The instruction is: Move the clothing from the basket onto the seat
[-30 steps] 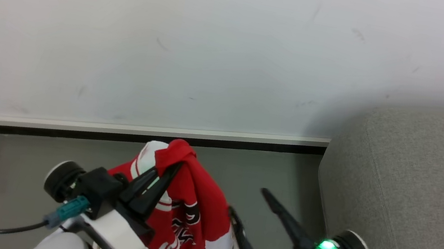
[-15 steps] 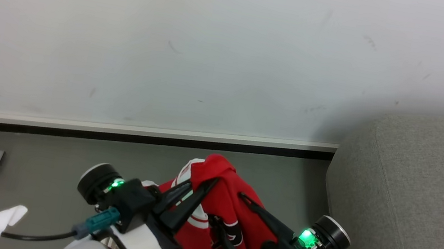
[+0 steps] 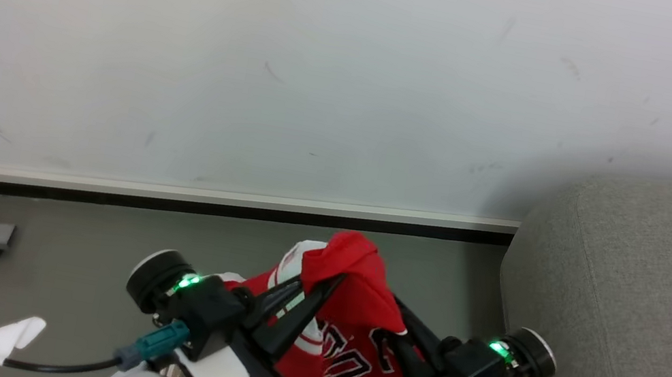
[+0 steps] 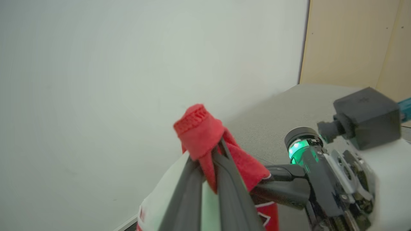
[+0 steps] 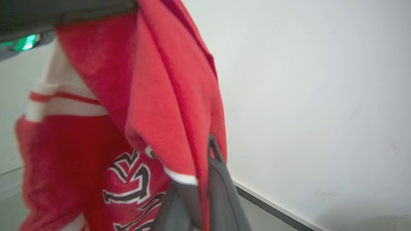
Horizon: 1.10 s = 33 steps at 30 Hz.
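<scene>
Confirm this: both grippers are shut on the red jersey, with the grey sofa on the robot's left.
Wrong side: the head view shows the grey sofa on the robot's right. The left gripper and right gripper are indeed shut on the red jersey.

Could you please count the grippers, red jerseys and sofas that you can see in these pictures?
Jerseys: 1, the red jersey
Grippers: 2, the left gripper and the right gripper, each shut on the red jersey
Sofas: 1, the grey sofa
Total: 4
</scene>
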Available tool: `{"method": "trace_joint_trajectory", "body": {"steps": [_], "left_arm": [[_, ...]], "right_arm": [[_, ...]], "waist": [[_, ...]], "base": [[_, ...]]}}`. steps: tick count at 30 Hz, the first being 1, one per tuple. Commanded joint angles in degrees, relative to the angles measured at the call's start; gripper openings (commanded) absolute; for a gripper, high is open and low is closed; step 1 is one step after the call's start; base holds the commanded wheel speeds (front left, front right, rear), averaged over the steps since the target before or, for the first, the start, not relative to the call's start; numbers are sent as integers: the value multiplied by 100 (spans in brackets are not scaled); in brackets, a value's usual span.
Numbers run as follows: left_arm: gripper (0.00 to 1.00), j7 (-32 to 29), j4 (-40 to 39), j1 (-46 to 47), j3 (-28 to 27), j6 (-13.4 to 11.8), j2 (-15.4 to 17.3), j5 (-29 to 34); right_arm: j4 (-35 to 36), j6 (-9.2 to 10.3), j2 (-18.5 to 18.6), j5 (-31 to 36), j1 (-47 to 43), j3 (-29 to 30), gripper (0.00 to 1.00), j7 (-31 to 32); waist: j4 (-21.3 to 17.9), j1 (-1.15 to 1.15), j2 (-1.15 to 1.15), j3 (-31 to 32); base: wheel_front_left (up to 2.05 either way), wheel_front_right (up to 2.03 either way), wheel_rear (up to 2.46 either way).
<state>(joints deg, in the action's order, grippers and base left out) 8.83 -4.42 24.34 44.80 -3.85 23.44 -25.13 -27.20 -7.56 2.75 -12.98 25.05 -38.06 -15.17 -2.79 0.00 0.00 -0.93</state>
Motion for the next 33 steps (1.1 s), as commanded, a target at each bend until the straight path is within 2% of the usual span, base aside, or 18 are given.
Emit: {"method": "trace_joint_trajectory", "body": {"steps": [1, 8, 14, 21, 28, 33], "left_arm": [[100, 50, 35, -62, -29, -32, 16, -5], [100, 198, 313, -169, -66, -148, 20, -11], [100, 285, 401, -230, 38, -93, -40, -4], [100, 349, 472, -240, 205, -27, -124, 73], [100, 388, 532, -213, 285, -7, -139, 118], [100, 311, 522, -99, 300, 4, -72, 163]], "right_arm": [[49, 14, 21, -137, -35, 140, 0, 2], [115, 13, 24, -354, -18, 684, 0, 2], [242, 13, 22, -101, -116, 1370, 0, 1], [540, 13, 21, 252, -234, 2073, 0, -1], [860, 13, 20, 434, -405, 2509, 0, -1], [1125, 13, 17, 324, -477, 2710, 0, 0]], "waist": [[-14, 0, 0, -5], [-202, 0, 0, -38], [-507, 0, 0, -129], [-1042, 0, 0, -270], [-1530, 0, 0, -419], [-1659, 0, 0, -662]], "base": [[0, 0, 0], [0, 0, 0], [0, 0, 0], [0, 0, 0], [0, 0, 0], [0, 0, 0]]}}
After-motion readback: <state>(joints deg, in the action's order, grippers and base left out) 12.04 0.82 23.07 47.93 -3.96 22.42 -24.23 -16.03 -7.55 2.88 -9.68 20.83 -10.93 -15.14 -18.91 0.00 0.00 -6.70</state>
